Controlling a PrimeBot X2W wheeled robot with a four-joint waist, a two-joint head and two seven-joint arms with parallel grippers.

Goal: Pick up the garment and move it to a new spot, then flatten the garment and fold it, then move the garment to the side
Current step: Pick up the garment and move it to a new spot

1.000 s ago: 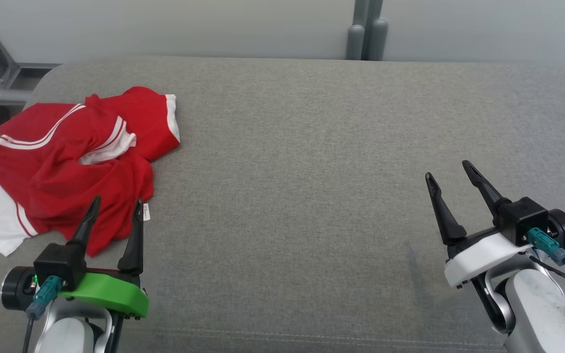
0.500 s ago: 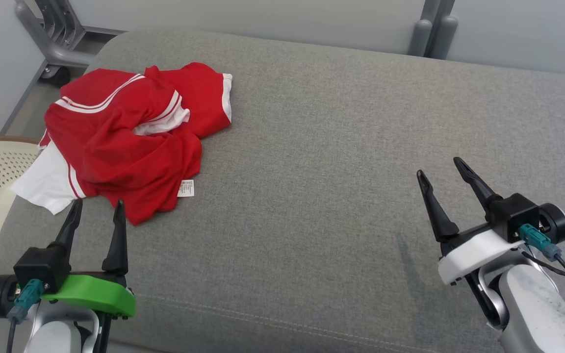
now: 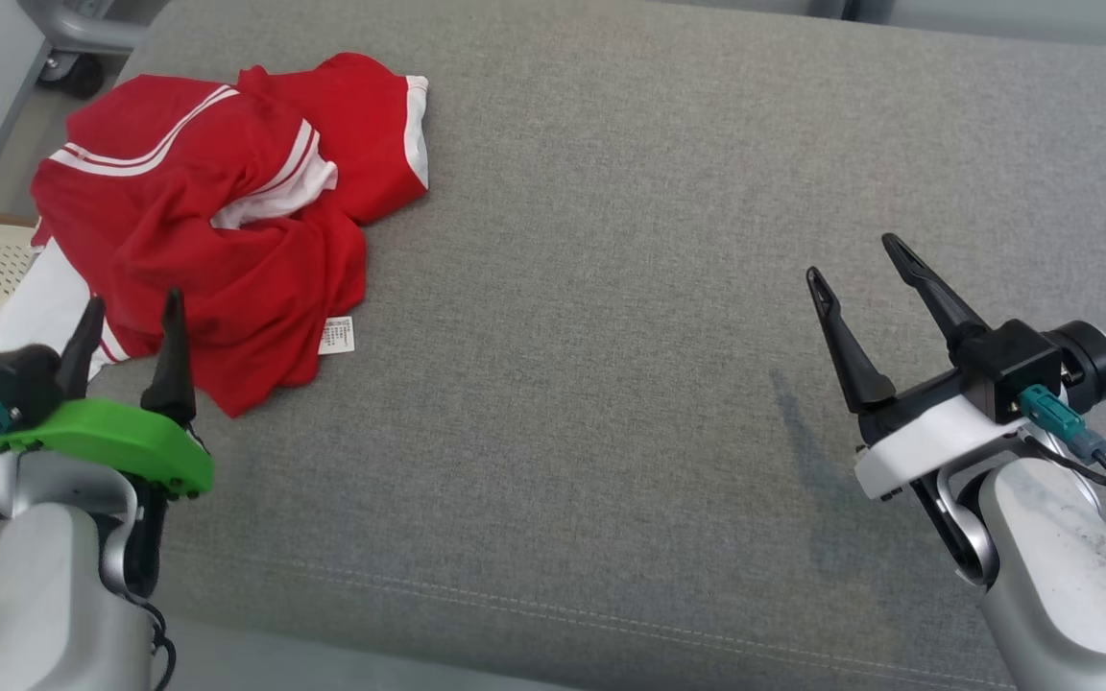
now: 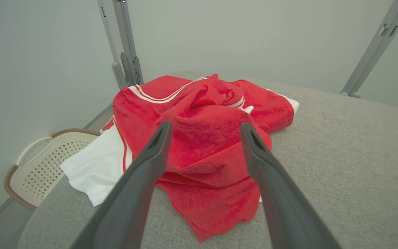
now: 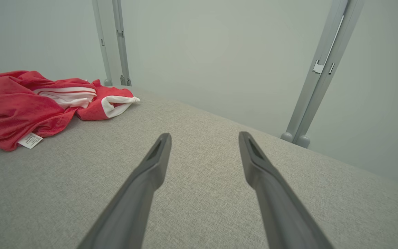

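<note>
Nothing looks done yet: the red garment [image 3: 207,240] lies crumpled on the bench [image 3: 611,288] just ahead of the left jaws, which gape wide and empty. The right jaws, equally wide and empty, stand well apart from it. Pickup, flattening and folding all remain.

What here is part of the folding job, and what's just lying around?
Job: red and white garment, grey padded surface, left gripper, right gripper, both open.
Lying about: cream perforated basket, grey metal posts.
</note>
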